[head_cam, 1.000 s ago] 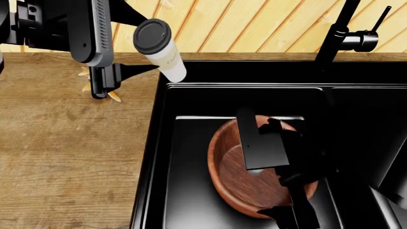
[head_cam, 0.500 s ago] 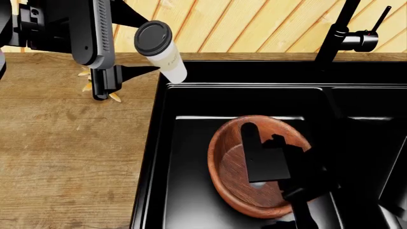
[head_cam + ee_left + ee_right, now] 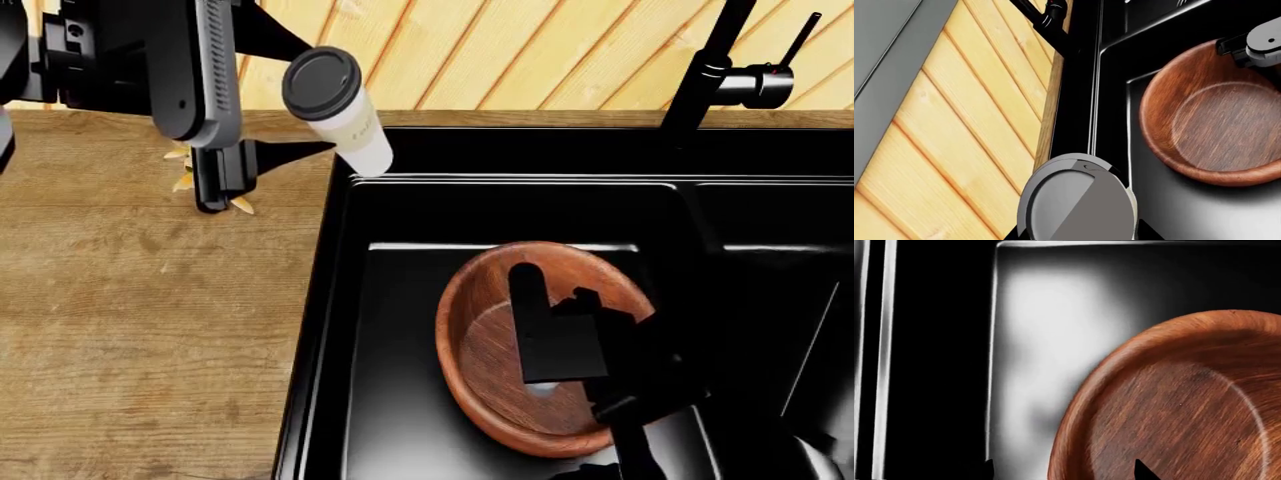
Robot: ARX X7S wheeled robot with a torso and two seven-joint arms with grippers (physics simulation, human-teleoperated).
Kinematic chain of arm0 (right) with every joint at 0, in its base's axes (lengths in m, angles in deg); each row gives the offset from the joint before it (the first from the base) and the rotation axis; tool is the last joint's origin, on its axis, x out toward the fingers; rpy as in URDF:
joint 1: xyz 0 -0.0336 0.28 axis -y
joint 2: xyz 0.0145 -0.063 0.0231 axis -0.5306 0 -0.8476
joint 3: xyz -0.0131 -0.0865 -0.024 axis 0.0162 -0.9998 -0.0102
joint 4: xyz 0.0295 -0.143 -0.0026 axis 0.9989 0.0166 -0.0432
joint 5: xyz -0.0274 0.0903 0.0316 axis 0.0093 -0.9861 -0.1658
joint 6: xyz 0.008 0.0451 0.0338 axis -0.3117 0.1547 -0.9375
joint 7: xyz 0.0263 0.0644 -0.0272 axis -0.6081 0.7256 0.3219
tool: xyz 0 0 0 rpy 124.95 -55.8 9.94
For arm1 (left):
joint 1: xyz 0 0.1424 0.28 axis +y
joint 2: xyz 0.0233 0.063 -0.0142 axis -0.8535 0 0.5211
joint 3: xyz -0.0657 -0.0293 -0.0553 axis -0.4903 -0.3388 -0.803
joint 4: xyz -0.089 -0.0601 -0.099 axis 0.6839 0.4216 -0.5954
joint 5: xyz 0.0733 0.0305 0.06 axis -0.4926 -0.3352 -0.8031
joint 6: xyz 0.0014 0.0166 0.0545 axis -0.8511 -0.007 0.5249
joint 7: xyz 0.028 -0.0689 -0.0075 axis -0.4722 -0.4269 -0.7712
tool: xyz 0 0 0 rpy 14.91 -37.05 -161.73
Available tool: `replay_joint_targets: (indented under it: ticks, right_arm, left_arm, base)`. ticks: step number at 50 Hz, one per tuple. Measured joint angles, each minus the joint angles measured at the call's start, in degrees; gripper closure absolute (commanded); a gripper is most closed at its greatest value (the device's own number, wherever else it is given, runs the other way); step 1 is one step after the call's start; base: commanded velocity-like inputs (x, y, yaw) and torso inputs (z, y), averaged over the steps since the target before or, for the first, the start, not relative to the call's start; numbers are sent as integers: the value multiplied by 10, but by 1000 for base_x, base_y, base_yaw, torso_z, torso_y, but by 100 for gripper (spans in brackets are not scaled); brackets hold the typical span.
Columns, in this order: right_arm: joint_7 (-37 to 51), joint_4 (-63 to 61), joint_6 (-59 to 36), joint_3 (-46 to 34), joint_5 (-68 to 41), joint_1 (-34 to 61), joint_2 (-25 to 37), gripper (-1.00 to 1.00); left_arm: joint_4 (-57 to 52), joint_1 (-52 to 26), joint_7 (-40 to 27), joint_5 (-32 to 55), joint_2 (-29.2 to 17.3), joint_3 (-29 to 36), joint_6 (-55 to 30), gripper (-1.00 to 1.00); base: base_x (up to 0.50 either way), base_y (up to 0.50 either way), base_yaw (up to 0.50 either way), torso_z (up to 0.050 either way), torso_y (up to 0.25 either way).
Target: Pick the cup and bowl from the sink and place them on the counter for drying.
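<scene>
Head view: the left gripper (image 3: 287, 100) is holding the cup (image 3: 339, 112) between its two black fingers, closed on it, the cup tilting with its black lid toward the camera. The cup is hanging in the air above the back left corner of the sink (image 3: 334, 300), where the sink rim is meeting the counter (image 3: 147, 310). The bowl (image 3: 481, 350) is sitting in the left basin, and the right gripper (image 3: 534, 320) is reaching down over the bowl's inside; how far it is open cannot be told here. The faucet (image 3: 707, 70) is standing behind the sink, against the plank wall (image 3: 534, 50). Left wrist view: the cup's lid (image 3: 1077, 207) is filling the near foreground, with the bowl (image 3: 1214, 115) lying beyond it in the black basin and the plank wall (image 3: 967, 125) running alongside. Right wrist view: the bowl's rim (image 3: 1087, 405) and grained inside are showing close up on the dark sink floor (image 3: 1034, 340); two black fingertips (image 3: 1142, 471) are just entering at the edge, standing apart with the rim between them, holding nothing.
</scene>
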Motion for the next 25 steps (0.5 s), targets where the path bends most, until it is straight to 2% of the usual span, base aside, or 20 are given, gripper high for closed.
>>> replay_joint_targets:
  ticks: [25]
  right_arm:
    - [12,18,13,-17,16,-24,-3,-100]
  left_arm:
    - [-2,10,-6,5,-2,0,4,100]
  base:
    - [0,0,0,0,0]
